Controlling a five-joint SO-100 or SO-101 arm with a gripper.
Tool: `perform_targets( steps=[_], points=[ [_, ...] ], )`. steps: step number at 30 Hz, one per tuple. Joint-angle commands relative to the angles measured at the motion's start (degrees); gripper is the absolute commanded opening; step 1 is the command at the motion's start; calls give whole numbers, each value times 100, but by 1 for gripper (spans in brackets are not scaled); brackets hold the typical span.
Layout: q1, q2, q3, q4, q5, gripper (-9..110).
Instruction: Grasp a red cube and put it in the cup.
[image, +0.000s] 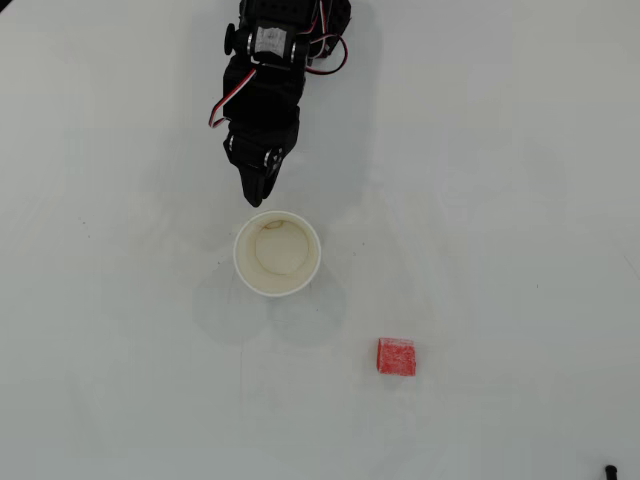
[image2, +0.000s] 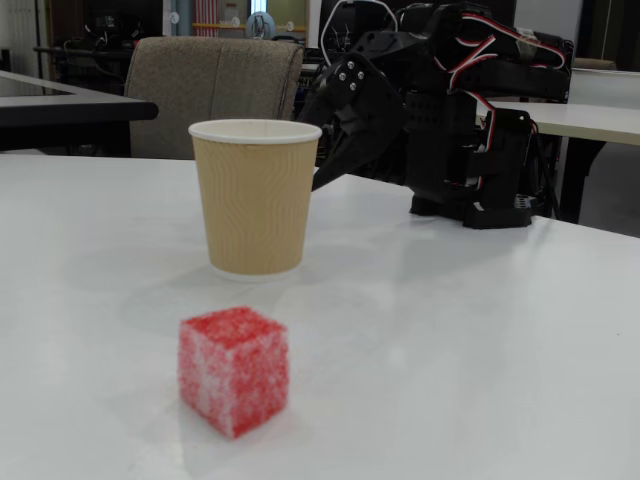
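On the white table (image: 520, 150) the red cube (image: 396, 356) sits apart from the upright cup (image: 277, 253). Just behind the cup, the gripper (image: 258, 196) looks pinched closed, holding nothing.

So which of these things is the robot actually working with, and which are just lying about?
Part of the job:
- red cube, on the table, untouched
- cup, upright, empty
- gripper, just behind the cup

Just there:
- white table
- chair in the background
- small dark object at the table's edge
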Motion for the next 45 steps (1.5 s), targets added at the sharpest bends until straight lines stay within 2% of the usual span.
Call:
perform_targets(
  steps=[1, 27, 45],
  points=[
    [44, 79, 413, 18, 44, 4],
    [-123, 79, 413, 26, 0, 4],
    [-2593, 88, 413, -44, -35, 4]
  ],
)
